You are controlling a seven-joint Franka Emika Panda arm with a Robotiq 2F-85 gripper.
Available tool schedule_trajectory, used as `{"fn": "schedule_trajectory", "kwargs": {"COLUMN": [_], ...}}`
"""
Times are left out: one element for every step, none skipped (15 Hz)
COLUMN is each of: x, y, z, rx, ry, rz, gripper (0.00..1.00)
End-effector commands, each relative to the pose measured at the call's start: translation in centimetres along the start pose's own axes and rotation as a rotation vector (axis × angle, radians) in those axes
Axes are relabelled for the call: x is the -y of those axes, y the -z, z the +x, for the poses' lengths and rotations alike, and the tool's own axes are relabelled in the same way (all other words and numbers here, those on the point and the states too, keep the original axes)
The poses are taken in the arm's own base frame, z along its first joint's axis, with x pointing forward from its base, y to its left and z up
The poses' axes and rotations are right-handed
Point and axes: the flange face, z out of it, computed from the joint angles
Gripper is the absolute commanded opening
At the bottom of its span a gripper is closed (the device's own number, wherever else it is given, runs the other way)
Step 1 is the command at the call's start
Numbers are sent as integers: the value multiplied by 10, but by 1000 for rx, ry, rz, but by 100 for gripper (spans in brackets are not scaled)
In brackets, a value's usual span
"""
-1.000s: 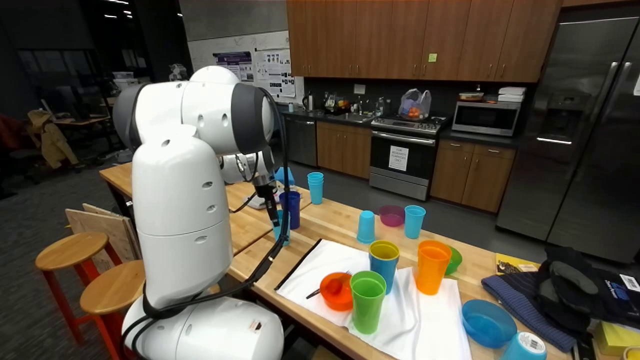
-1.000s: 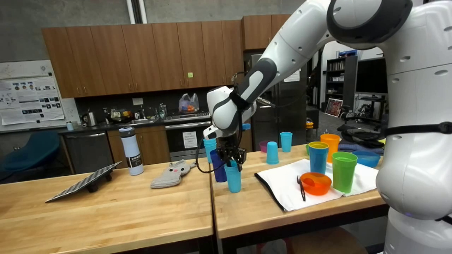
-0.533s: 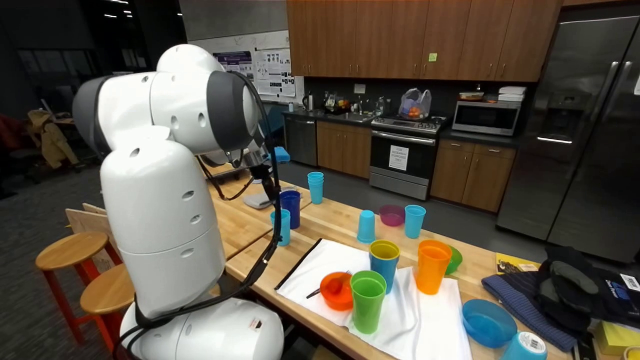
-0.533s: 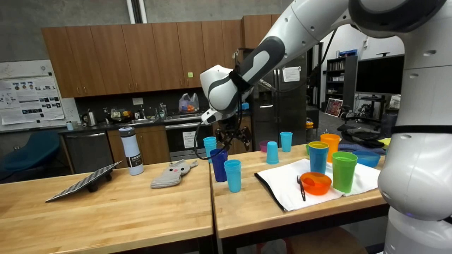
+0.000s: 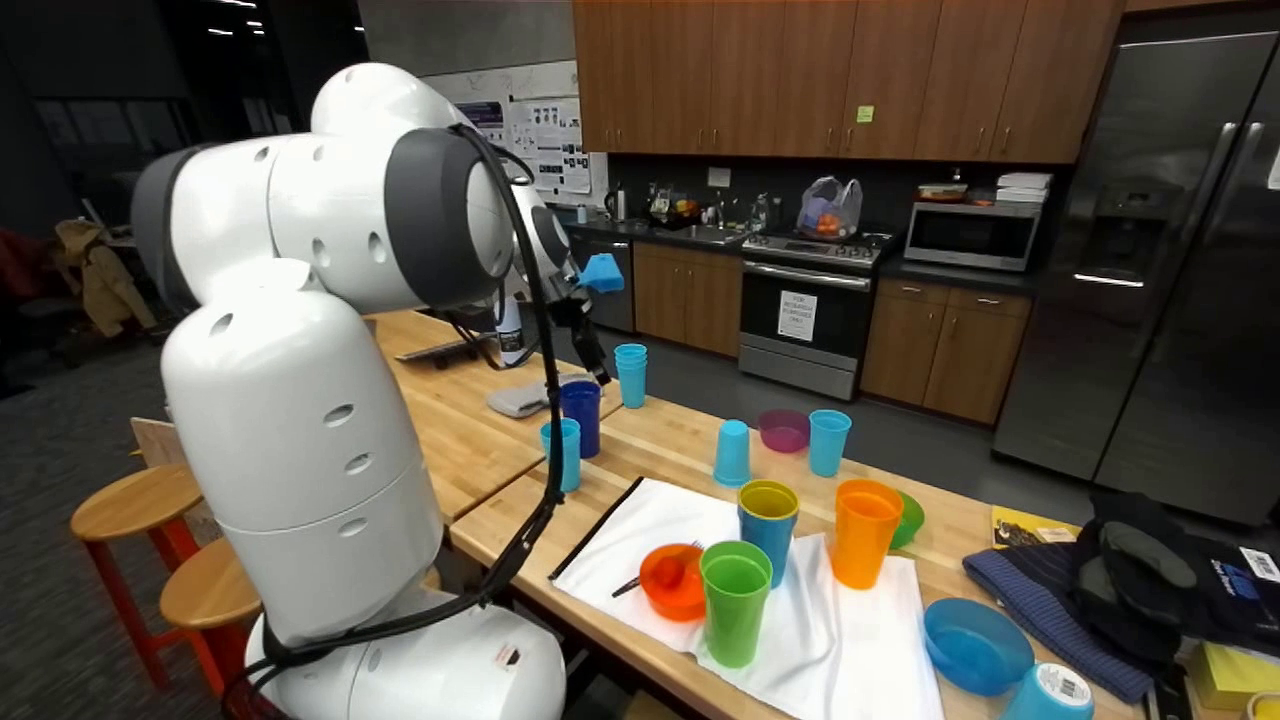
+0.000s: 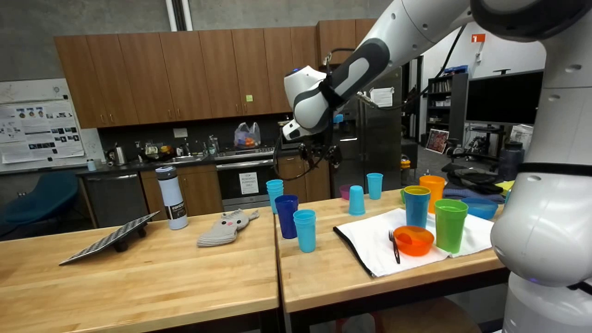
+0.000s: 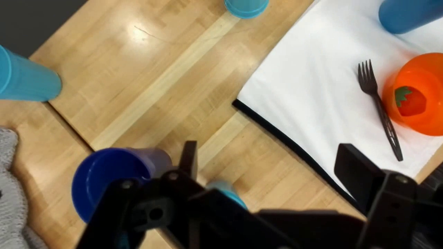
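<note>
Spread wide and empty, the gripper (image 7: 267, 147) hangs above and right of the blue cup (image 6: 286, 217): seemingly a positioning step; any grip needs lowering.

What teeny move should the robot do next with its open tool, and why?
Maybe slide the tool a little sideways before lowering it: it stands open and empty above the table, and in the wrist view it partly hides the dark blue cup, so going straight down might bump that cup.
</note>
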Motion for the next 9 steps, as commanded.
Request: {"fn": "schedule_trajectory", "kwargs": {"x": [-8,-11,-14,-17,-21,-27,-33,-39,-44], "y": [-20,-26,-32,-38,-44,-47,-52,-55,-57], "z": [-32,-39,-45,-47,-46,-50,-48,-42,-40], "rx": [-34,-46,-54,-67,-79,-93,-125,-157,-184], "ry": [-1,1,13,18,34,55,95,147,189], "rz": [-51,-61,-77,-90,-105,-118,-130,-150,-145], "gripper": [100,100,100,100,100,100,100,100,100]}}
